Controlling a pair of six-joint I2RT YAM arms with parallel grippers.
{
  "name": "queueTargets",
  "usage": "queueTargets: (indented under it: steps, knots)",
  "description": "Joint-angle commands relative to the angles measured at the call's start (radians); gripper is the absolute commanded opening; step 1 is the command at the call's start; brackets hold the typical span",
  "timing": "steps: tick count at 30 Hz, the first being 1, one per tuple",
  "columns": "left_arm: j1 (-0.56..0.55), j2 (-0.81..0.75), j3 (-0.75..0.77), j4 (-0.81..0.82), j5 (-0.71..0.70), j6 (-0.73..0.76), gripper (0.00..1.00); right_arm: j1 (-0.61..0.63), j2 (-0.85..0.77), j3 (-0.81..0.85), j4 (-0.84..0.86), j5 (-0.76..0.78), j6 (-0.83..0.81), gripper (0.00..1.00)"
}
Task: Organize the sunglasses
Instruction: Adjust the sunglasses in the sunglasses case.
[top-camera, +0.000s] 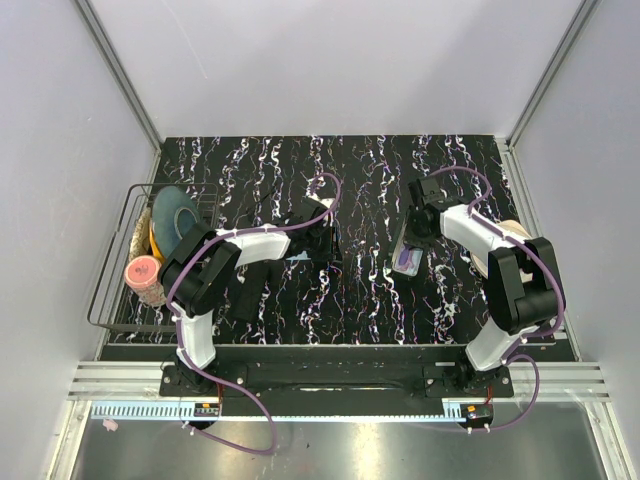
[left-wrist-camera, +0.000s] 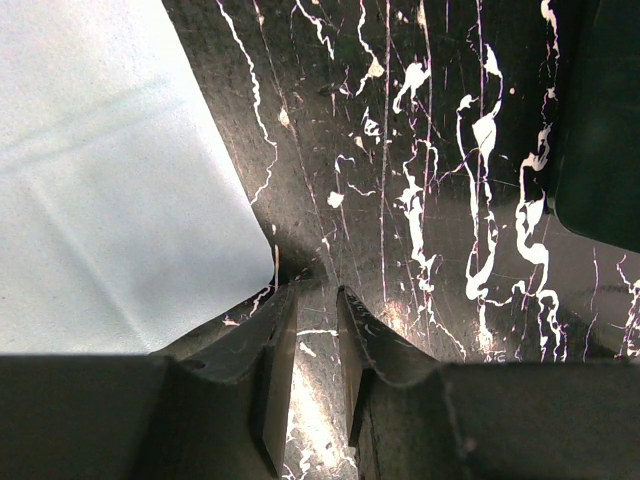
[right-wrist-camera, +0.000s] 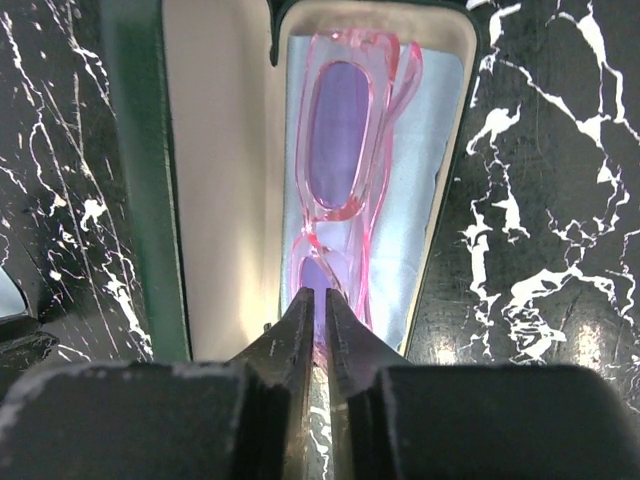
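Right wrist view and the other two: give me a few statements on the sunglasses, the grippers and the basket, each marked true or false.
1. The pink-framed, purple-lensed sunglasses lie in the open green hard case. True.
2. The right gripper hangs wide open above them. False: its jaws are pinched on the frame's near end.
3. The left gripper holds the pale blue cloth. False: it is slightly open and empty, and the cloth lies flat beside it on the black marbled table.
4. A wire basket stands at the table's left side. True.
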Motion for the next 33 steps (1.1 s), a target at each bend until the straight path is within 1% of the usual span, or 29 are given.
queueTargets:
  steps: [1, 3, 8, 16, 23, 33]
  knots:
    - [0.000, -0.014, 0.030, -0.004, 0.011, 0.012, 0.27, -0.017, -0.016, -0.014, 0.023, -0.022, 0.004, 0.10]
    - [-0.002, -0.013, 0.030, -0.004, 0.012, 0.013, 0.27, -0.021, -0.018, -0.026, 0.023, -0.019, 0.010, 0.07]
    - [0.000, -0.007, 0.032, -0.004, 0.014, 0.013, 0.27, -0.024, -0.038, -0.049, 0.027, -0.008, 0.022, 0.02]
    - [-0.002, 0.000, 0.029, -0.003, 0.014, 0.012, 0.27, -0.034, -0.071, -0.092, 0.055, -0.004, 0.047, 0.02]
    - [-0.002, 0.000, 0.024, -0.004, 0.012, 0.012, 0.27, -0.053, -0.140, -0.110, 0.078, 0.019, 0.061, 0.04]
    - [-0.003, 0.001, 0.023, 0.000, 0.020, 0.012, 0.27, -0.063, -0.139, -0.144, 0.069, 0.035, 0.074, 0.04]
